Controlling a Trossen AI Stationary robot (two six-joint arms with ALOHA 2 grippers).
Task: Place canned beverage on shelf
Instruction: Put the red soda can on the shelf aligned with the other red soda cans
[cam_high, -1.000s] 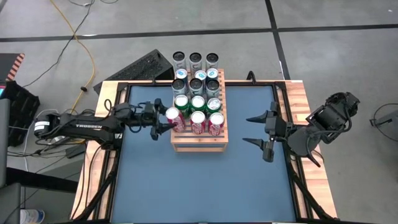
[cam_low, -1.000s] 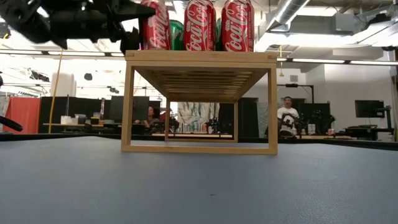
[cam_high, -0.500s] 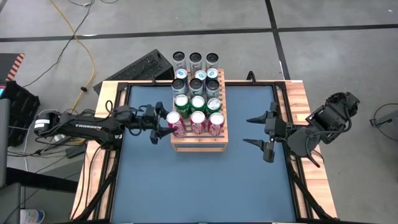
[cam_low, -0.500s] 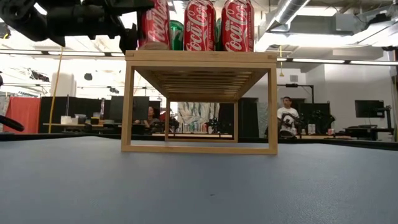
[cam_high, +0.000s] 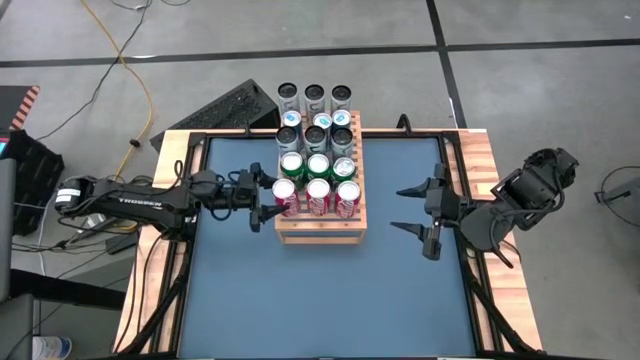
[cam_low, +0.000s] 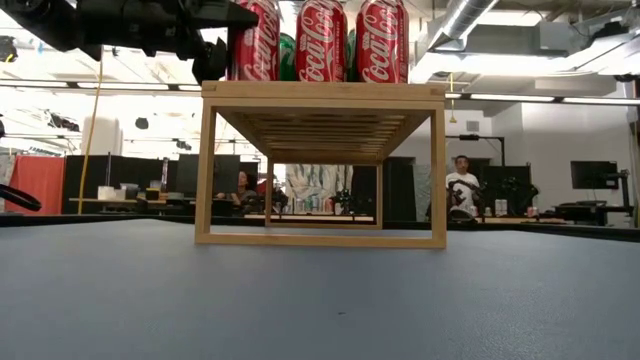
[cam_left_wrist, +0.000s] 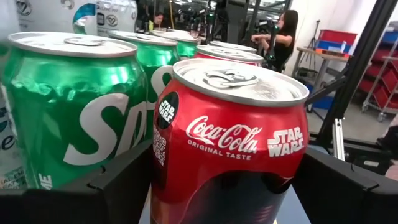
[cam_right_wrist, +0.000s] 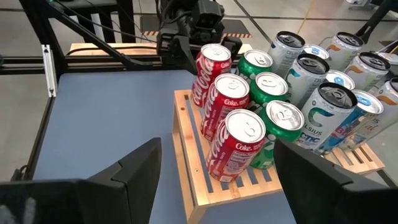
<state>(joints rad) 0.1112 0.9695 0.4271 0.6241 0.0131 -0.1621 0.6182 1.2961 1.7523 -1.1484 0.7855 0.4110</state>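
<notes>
Left gripper (cam_high: 271, 203) at the light-brown slatted wooden shelf's (cam_high: 320, 228) front-left corner, fingers spread around the red Coca-Cola can (cam_left_wrist: 231, 140), apparently not pinching. Can stands upright on shelf. Right gripper (cam_high: 414, 209) waits aside, released.

Low view: red cans (cam_low: 323, 40) cut off at top; rear rows hidden.

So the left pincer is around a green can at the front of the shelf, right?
Not quite. The left pincer is around a red cola can, not a green one, as the left wrist view shows. The green cans stand in the row behind it. The can does sit at the front corner of the shelf.
</notes>
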